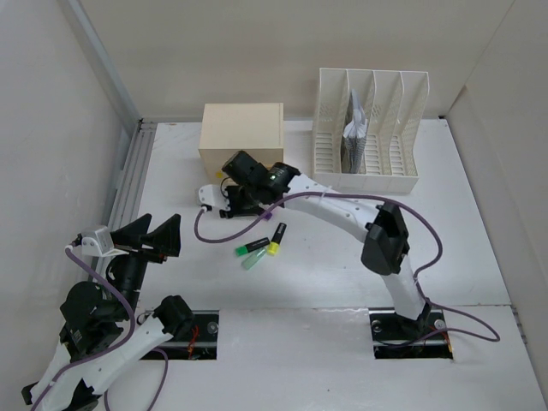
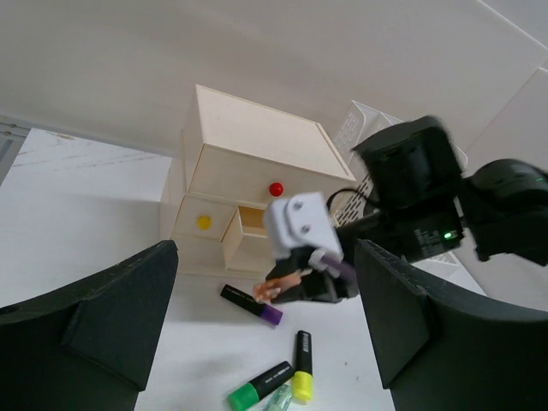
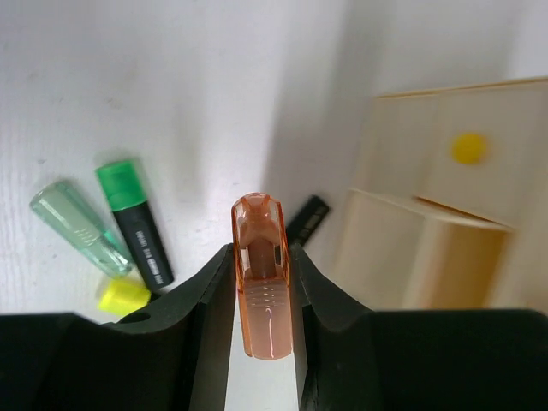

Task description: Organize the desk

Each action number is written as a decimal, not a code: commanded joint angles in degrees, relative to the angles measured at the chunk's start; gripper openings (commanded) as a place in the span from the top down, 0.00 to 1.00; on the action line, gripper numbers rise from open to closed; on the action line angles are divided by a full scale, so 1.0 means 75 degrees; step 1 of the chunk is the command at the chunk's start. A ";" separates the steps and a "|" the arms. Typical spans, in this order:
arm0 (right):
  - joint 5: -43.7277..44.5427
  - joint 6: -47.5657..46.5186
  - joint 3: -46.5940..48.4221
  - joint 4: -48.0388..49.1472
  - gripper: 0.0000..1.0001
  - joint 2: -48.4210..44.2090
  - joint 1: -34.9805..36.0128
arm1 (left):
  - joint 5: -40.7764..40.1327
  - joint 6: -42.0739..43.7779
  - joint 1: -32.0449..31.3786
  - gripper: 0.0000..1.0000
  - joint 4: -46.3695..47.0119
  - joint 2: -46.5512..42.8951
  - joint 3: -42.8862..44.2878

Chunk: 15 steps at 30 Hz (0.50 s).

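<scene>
The desk (image 1: 445,248) is a white tabletop. My right gripper (image 3: 261,287) is shut on a clear orange highlighter piece (image 3: 261,257) and holds it well above the desk in front of the beige drawer box (image 1: 241,135). The box's lower right drawer (image 2: 248,224) stands open. A purple-capped highlighter (image 2: 251,304) lies below the right gripper (image 1: 224,199). Green (image 1: 251,248), yellow (image 1: 276,238) and clear pale green (image 1: 254,259) highlighters lie together mid-desk. My left gripper (image 2: 267,330) is open and empty, raised at the left and facing them.
A white slotted file rack (image 1: 368,128) with papers in one slot stands at the back right. A grey rail (image 1: 128,180) runs along the desk's left edge. White walls close in the left, back and right sides.
</scene>
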 commanded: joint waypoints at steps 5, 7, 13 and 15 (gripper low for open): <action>0.1877 0.0837 -0.0437 0.1830 0.91 -0.1034 -0.0180 | 0.0058 0.0108 0.0016 0.18 0.0324 -0.0901 0.0001; 0.2090 0.0919 -0.0355 0.1913 0.91 -0.1034 -0.0274 | 0.0058 0.0108 0.0016 0.18 0.0324 -0.0901 0.0001; 0.2582 0.1061 -0.0285 0.2146 0.90 -0.0788 -0.0532 | 0.0058 0.0108 0.0016 0.18 0.0324 -0.0830 0.0001; 0.2758 0.1061 -0.0285 0.2217 0.90 -0.0707 -0.0614 | 0.0058 0.0108 0.0016 0.18 0.0324 -0.0830 0.0001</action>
